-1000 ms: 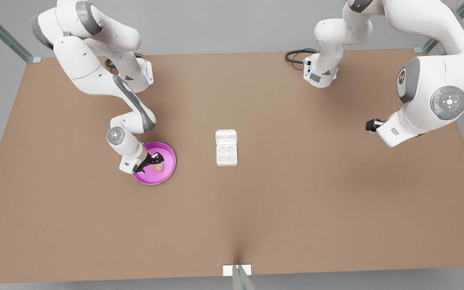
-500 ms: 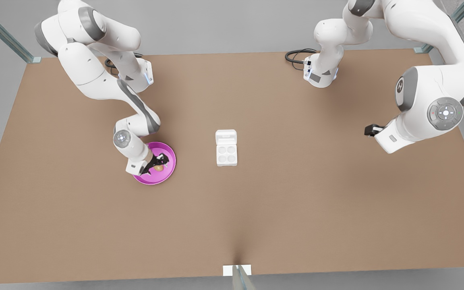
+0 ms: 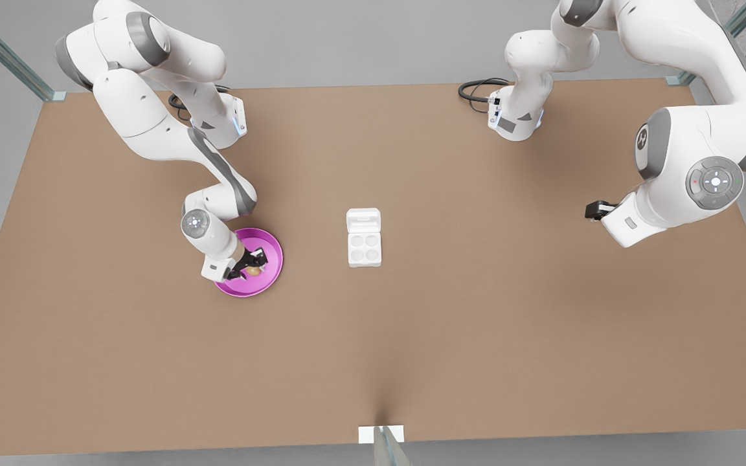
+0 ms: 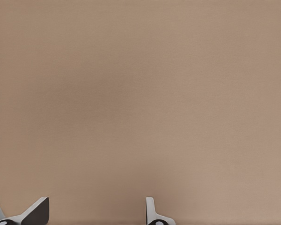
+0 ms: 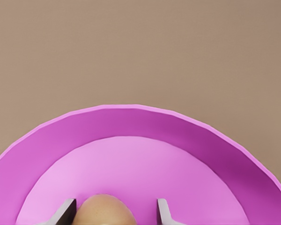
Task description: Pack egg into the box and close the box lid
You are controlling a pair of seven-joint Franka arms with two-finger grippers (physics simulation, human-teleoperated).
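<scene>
We have our right gripper [image 3: 253, 264] down in the pink plate [image 3: 269, 275], at the left of the front view. Its two fingers [image 5: 65, 211] are spread apart with the egg [image 5: 103, 211] sitting between them, one finger on each side, and they do not look pressed on it yet. So the claw is open around the egg. To do this step well, we think we should keep the egg right in the middle of the gap, then squeeze slowly and softly, because a round smooth egg could slip out or roll on the plate. Then we should lift straight up before we go to the box [image 3: 364, 248]. The egg is tiny, tan and smooth, with a round top, much smaller than the plate it lies on. The box is small and white, with four round cups, all empty, and it sits near the middle of the table [image 3: 476, 323]. The box lid [image 3: 364, 221] lies open and flat just behind the cups. Our left gripper [image 4: 96, 213] waits at the right of the front view, well apart from the box, with its fingers open over bare table.
</scene>
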